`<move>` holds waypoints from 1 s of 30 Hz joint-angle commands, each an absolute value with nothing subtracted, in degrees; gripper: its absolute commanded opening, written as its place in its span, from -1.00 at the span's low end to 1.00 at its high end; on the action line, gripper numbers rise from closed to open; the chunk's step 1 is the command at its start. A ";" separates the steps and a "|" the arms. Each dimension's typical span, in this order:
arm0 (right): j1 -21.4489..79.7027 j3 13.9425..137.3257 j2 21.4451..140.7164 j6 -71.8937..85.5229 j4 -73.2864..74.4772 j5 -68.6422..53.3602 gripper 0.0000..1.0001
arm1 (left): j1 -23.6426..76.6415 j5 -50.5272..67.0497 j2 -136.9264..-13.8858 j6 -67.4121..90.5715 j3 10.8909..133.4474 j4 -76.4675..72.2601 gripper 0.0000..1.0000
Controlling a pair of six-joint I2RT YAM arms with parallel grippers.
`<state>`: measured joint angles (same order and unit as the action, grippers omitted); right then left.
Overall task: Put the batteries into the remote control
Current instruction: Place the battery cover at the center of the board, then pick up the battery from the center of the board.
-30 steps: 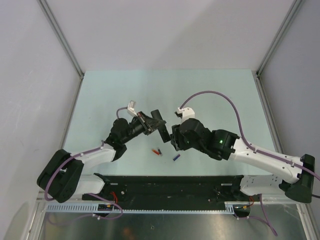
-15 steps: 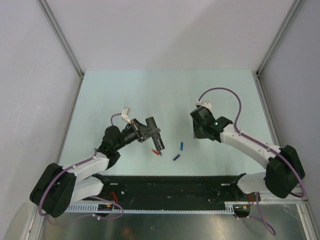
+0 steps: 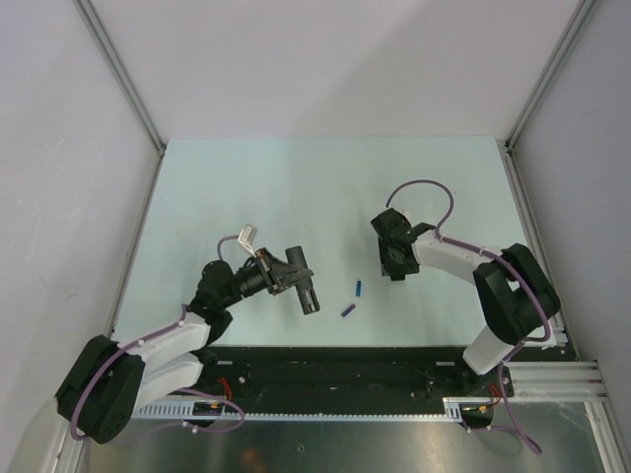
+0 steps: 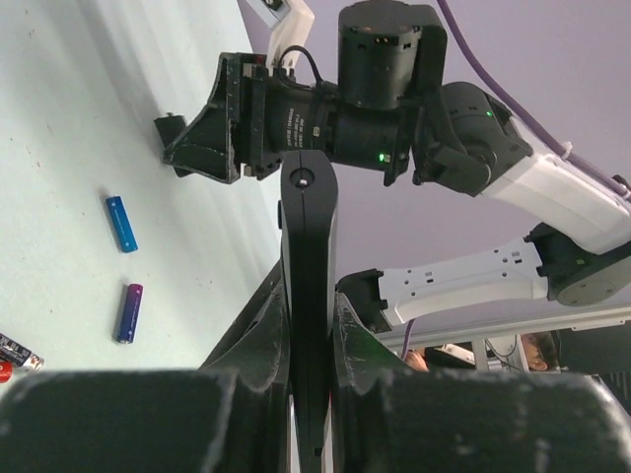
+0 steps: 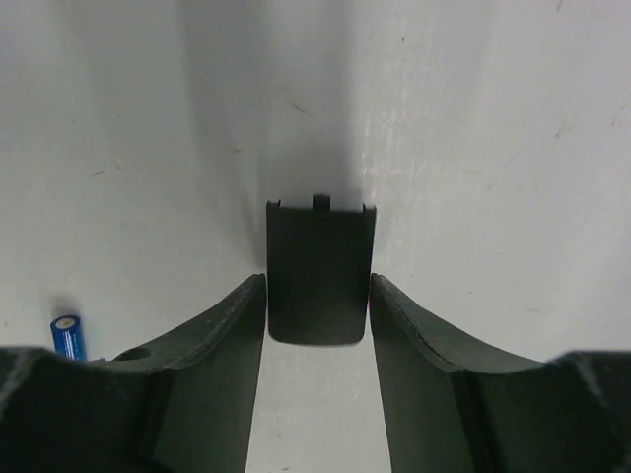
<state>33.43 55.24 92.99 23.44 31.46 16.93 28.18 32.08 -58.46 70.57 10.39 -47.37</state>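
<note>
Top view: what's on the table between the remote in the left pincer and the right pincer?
A blue battery and a bluish-purple battery lie between the remote control and the right pincer, which grips a black cover. The top external view shows this.

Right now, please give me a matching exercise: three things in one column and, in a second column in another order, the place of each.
Things:
1. remote
2. cover
3. blue batteries

Places:
A. lying loose on the table
B. between the right fingers
C. clamped in the left gripper

Pairs: 1-C, 2-B, 3-A
</note>
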 commanded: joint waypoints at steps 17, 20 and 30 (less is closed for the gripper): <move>46.04 55.72 86.31 28.56 27.07 19.50 0.40 | 27.69 28.30 -52.74 71.98 5.98 -50.27 -1.00; 51.06 55.37 86.57 31.02 26.72 23.55 0.39 | 27.77 26.72 -50.28 72.25 4.22 -51.06 -1.00; 49.75 54.32 89.11 33.58 22.94 18.81 0.24 | 27.77 27.08 -46.41 70.14 1.85 -51.15 -1.00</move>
<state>50.89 54.68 87.72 31.88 25.91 19.38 28.10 27.64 -48.34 70.96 3.42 -48.38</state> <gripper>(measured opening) 0.651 0.147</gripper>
